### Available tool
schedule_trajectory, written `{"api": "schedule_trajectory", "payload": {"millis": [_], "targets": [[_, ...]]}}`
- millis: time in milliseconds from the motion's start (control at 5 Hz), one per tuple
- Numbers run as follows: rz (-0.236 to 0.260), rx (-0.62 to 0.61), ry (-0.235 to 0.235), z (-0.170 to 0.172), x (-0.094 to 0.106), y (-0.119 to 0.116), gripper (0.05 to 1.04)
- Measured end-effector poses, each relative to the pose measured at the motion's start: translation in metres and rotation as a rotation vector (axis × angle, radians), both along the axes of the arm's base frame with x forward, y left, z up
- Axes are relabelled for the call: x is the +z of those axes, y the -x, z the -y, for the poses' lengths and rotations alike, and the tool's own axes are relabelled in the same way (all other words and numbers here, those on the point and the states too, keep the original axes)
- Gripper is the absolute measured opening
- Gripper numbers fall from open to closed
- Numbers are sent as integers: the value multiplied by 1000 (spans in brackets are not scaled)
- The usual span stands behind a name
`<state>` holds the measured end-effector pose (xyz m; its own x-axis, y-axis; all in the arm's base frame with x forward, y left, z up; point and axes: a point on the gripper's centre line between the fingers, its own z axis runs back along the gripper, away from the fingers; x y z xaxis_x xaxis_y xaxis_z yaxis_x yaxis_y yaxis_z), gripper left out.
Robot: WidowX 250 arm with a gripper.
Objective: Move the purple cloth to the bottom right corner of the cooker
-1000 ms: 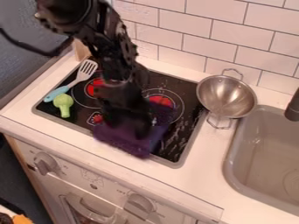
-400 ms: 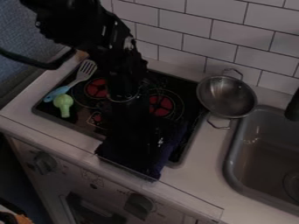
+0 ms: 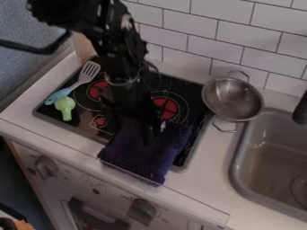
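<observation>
Purple cloth point(image 3: 141, 155) over cooker point(image 3: 81, 123) edge, near front right corner, tool point(image 3: 152, 131) over it; cannot tell if gripping

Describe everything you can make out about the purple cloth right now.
The purple cloth is dark, soft-looking fabric with a fuzzy texture, loosely spread and slightly rumpled. It lies over the front of the black cooktop, right of its middle, extending past the front rim onto the white counter. The gripper is at its back part; whether it grips the fabric is unclear.
</observation>
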<state>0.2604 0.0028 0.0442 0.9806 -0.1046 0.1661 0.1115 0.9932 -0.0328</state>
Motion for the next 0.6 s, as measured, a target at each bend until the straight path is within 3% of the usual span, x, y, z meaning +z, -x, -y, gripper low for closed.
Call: {"api": "schedule_trajectory", "payload": {"millis": [600], "targets": [[144,21,64,-17,71,4,999]]}}
